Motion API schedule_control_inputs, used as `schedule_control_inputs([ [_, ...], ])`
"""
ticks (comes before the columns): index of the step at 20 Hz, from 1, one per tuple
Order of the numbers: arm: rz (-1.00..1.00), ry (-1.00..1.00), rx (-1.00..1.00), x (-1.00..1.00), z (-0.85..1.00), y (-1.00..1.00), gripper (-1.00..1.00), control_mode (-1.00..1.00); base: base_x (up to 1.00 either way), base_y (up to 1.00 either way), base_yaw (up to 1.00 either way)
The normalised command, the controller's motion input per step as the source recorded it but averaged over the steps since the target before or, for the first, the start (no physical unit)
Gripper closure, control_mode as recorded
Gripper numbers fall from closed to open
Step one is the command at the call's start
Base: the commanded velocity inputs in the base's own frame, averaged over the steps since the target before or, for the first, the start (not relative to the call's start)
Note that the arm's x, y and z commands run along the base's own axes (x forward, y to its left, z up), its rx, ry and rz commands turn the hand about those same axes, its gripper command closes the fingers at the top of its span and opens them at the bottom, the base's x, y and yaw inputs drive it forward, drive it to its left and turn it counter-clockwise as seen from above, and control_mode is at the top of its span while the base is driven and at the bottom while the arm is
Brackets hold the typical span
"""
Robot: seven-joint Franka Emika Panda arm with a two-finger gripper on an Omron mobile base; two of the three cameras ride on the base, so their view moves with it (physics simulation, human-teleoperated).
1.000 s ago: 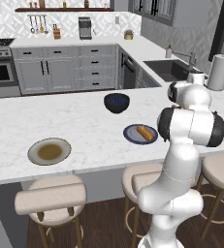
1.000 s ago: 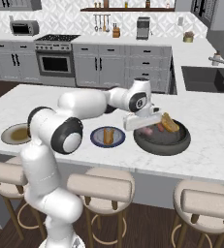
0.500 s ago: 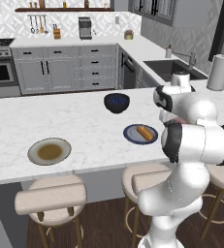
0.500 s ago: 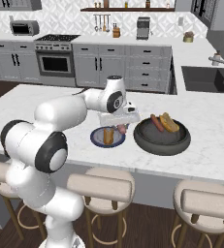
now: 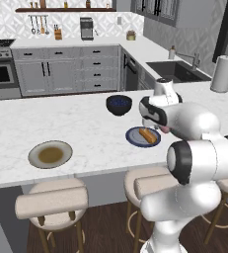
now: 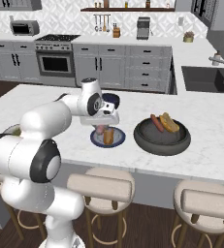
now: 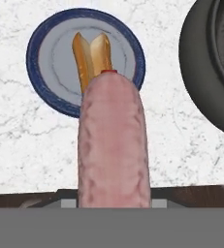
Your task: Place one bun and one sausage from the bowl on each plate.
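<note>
My gripper (image 6: 101, 127) is shut on a pink sausage (image 7: 113, 140) and holds it just above the near edge of the small blue-grey plate (image 7: 40, 53). A split bun (image 7: 91, 54) lies on that plate (image 6: 118, 142). In the hand view the sausage sticks up from between my fingers. To the right, the wide dark bowl (image 6: 162, 145) holds one more sausage (image 6: 156, 122) and a bun (image 6: 169, 122). The beige plate (image 5: 36, 157) with the brown centre lies bare far to the left. In the left base view the gripper (image 5: 161, 129) sits at the blue-grey plate's (image 5: 132, 134) right edge.
A smaller dark blue bowl (image 5: 119, 105) stands behind the blue-grey plate. Stools (image 6: 101, 186) line the island's near edge. The sink (image 6: 203, 80) and a paper towel roll (image 5: 223, 74) are at the far right.
The arm has swung left from the wide bowl to over the blue-grey plate, carrying the sausage with it.
</note>
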Motion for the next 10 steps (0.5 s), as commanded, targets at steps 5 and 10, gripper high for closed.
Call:
schedule_control_inputs([
  [5, -0.10, -0.04, 0.00, 0.00, -0.02, 0.48, 1.00, -1.00, 0.00, 0.00, 0.00],
  [10, -0.01, -0.07, 0.00, 0.26, -0.05, 0.37, 1.00, -1.00, 0.00, 0.00, 0.00],
])
